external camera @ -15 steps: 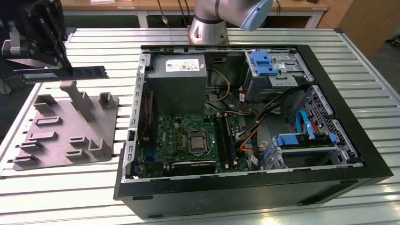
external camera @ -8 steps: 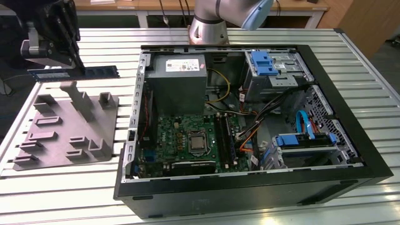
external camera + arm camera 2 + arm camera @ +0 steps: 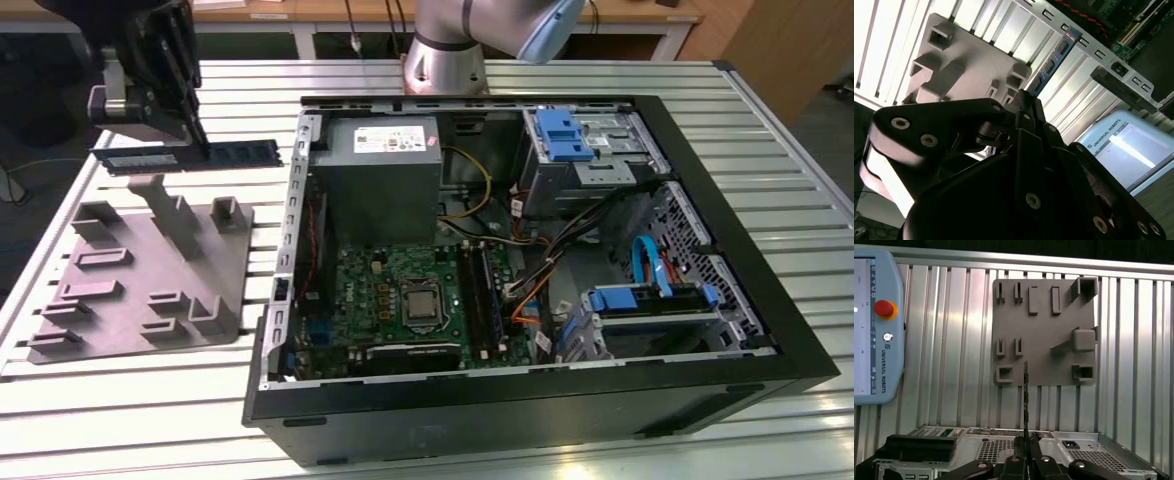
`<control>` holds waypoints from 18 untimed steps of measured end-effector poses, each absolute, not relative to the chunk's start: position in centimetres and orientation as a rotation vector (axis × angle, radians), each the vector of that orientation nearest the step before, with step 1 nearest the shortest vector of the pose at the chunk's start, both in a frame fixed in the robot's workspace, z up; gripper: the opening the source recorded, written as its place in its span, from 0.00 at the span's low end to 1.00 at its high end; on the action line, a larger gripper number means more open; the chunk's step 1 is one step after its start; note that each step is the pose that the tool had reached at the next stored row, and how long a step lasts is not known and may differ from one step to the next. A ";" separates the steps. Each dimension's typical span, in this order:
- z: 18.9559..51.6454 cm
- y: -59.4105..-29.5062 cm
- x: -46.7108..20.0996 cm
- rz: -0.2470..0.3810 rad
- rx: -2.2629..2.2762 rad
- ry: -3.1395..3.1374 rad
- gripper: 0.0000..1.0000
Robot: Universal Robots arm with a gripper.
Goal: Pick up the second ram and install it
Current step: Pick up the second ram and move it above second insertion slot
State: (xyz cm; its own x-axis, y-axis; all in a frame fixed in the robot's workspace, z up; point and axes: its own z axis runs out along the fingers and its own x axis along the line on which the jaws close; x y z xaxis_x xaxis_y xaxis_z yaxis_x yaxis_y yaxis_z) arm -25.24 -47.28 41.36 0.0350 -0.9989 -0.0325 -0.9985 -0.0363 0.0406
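Above slatted table (image 3: 134,400), gripper (image 3: 187,142) clamps second ram (image 3: 243,153), lengthwise horiz.

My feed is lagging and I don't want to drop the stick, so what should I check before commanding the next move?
1. Gripper shut on the second ram: ok.
2. Ram sits straight, edge-on, in the first wrist view: ok.
3. Ram apart from the grey fixture: ok.
4. Computer case open, motherboard exposed: ok.
5. A memory slot free: cannot tell.
6. Cables clear of the slots: cannot tell; they lie close beside them.
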 end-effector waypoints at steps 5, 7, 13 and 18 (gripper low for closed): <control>41.3 -47.3 -24.0 -0.081 2.255 -2.176 0.14; 41.3 -47.3 -23.6 -0.081 2.255 -2.176 0.14; 41.2 -47.2 -21.9 -0.081 2.255 -2.176 0.14; 41.0 -47.2 -20.2 -0.082 2.255 -2.176 0.14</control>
